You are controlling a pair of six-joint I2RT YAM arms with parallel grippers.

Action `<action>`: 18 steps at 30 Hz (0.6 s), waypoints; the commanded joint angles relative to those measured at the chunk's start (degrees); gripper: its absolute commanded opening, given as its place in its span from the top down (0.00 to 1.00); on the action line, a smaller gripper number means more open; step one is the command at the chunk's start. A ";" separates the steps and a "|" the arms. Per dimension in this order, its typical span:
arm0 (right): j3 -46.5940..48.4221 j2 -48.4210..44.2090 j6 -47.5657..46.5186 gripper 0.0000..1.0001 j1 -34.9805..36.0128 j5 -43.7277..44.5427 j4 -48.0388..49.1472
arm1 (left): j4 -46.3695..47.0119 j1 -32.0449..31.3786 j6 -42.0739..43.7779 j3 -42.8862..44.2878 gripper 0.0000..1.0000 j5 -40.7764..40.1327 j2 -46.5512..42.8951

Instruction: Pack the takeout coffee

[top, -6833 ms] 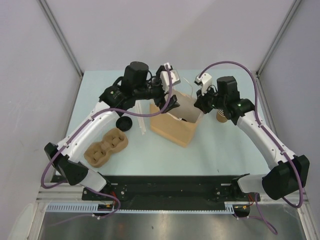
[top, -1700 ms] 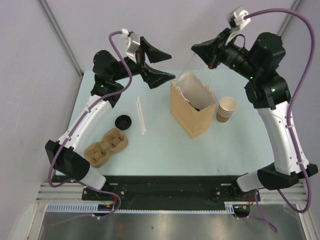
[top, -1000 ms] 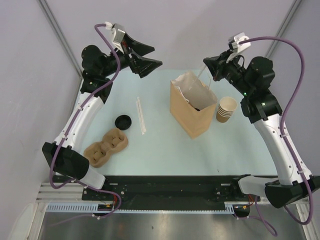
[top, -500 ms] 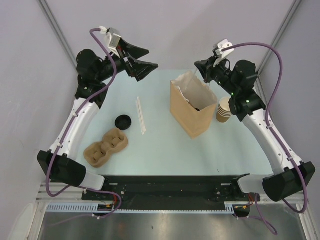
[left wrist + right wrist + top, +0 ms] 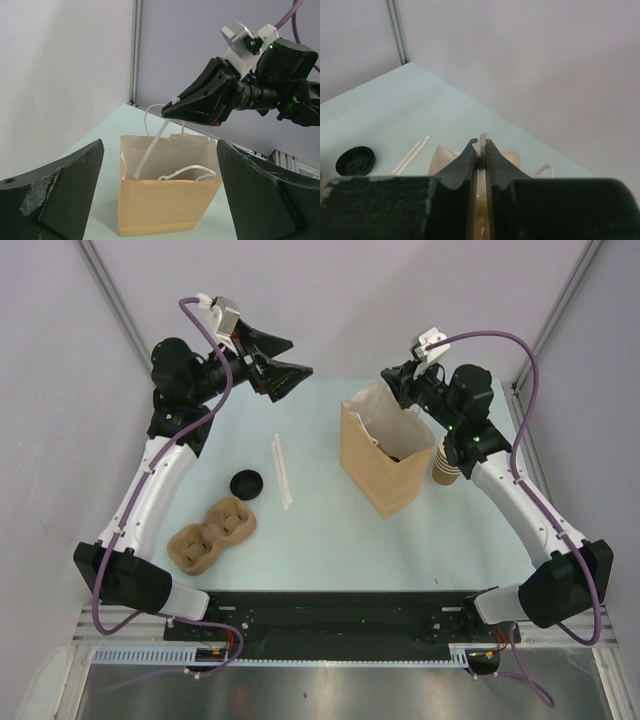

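The brown paper bag stands upright and open at mid table; it also shows in the left wrist view. A dark round shape sits inside it, perhaps the coffee's black lid; the tan cup is hidden. My right gripper hangs over the bag's far rim, shut on a white wrapped straw. In the left wrist view the straw slants from that gripper down into the bag. My left gripper is open and empty, raised at the far left, facing the bag.
Two more wrapped straws and a loose black lid lie left of the bag. The pulp carrier tray is at the near left. A stack of lidless cups stands right of the bag, partly behind my right arm.
The bag, tipped and between both grippers at first, now stands alone. My right gripper has risen, then come down and left over its mouth with the straw. My left gripper has drawn back left.
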 commanded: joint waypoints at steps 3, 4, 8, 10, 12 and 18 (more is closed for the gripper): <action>-1.08 -0.23 1.30 0.41 -0.34 -3.81 0.39 | -0.02 0.62 1.68 1.19 0.00 -0.20 -0.15; -1.08 -1.54 1.49 0.38 -0.43 -4.08 -0.75 | -0.11 0.79 1.68 1.19 0.00 -0.19 -0.15; -1.08 -5.66 2.63 0.24 -0.78 -4.26 -6.64 | 0.24 0.79 1.33 0.92 0.01 0.15 0.46; -0.99 -7.34 2.98 0.20 -0.95 -4.26 -7.26 | 0.33 0.79 1.24 0.92 0.01 0.60 0.73; -0.99 -9.72 2.89 0.16 -0.69 -4.61 -9.37 | 0.33 0.79 1.24 0.92 0.00 0.77 1.26; -0.64 -12.97 1.93 0.09 -0.16 -2.15 -11.13 | -7.30 0.88 4.31 4.17 0.01 -0.02 3.28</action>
